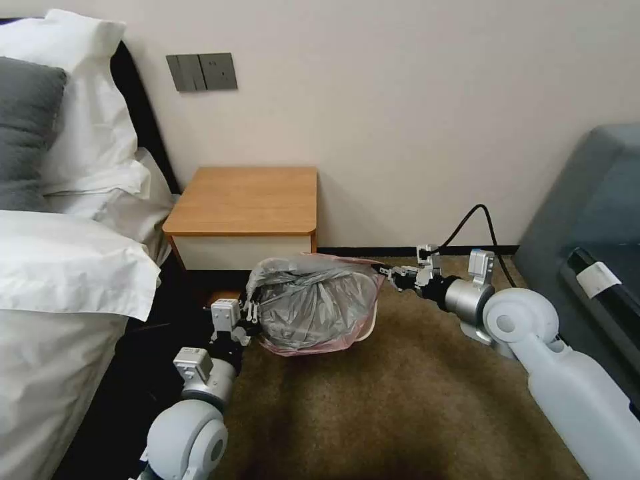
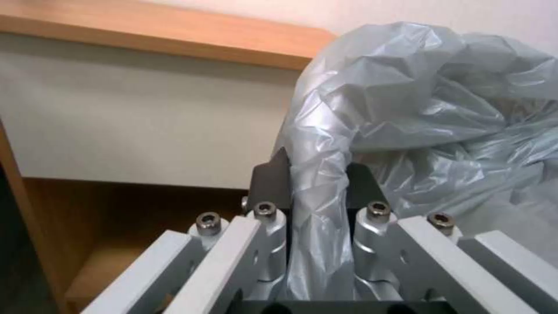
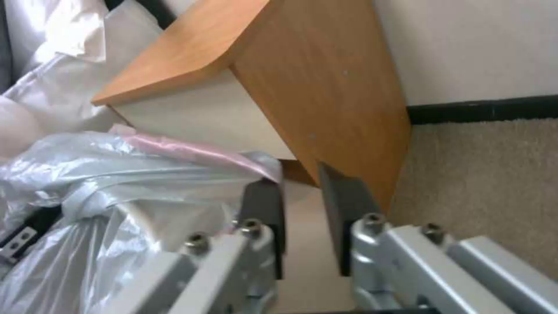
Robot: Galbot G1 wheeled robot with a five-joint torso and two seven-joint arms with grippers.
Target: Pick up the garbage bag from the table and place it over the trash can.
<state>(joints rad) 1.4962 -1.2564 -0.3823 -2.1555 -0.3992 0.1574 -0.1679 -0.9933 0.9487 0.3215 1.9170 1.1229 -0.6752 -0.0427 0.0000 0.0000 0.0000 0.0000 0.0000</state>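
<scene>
Plastic from the garbage bag is pinched between the dark pads of the left gripper, which is closed on a bunched fold at the bag's left edge. From that grip the grey, crinkled bag spreads away to the right, draped over the trash can, whose cream rim peeks out under the pinkish-red edge on the right side. The right gripper sits just beside the bag's far right edge, its fingers parted with a clear gap between them and nothing held; the pink hem of the bag lies right next to one finger, and whether it touches cannot be told. Beyond both grippers stands the table, its orange-brown top bare, against the wall. The can stands on brown carpet in front of the table, between the two grippers, and a bed with white linen lies to the left of the left gripper.
</scene>
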